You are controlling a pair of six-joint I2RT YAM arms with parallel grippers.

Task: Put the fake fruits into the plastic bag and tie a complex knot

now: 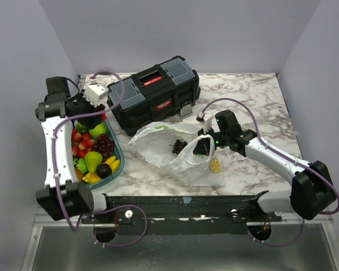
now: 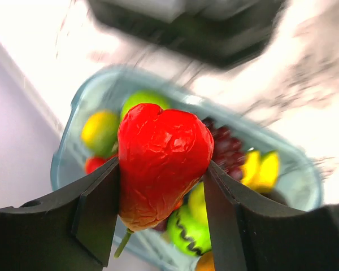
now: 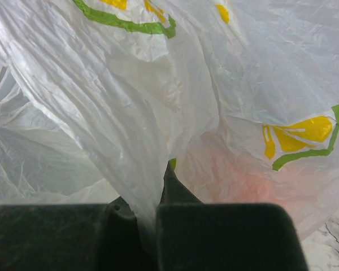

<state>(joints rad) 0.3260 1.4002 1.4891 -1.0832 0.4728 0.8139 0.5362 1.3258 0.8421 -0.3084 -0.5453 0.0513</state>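
Observation:
My left gripper (image 2: 161,172) is shut on a wrinkled red fake fruit (image 2: 161,152), one finger pressed to each side, above the teal tray (image 2: 296,166). The view behind it is blurred. Other fake fruits (image 1: 93,151) lie in that tray: green, yellow, red ones and dark grapes (image 2: 226,149). From above, the left gripper (image 1: 97,116) hangs over the tray's far end. The plastic bag (image 1: 166,145) lies crumpled at the table's middle with a dark fruit (image 1: 179,147) inside. My right gripper (image 1: 205,142) is shut on a fold of the bag (image 3: 130,113) at its right side.
A black toolbox (image 1: 155,93) with grey-blue lids stands just behind the bag. The teal tray (image 1: 118,148) sits at the table's left edge, next to the left arm. The bag carries yellow and green prints (image 3: 302,132).

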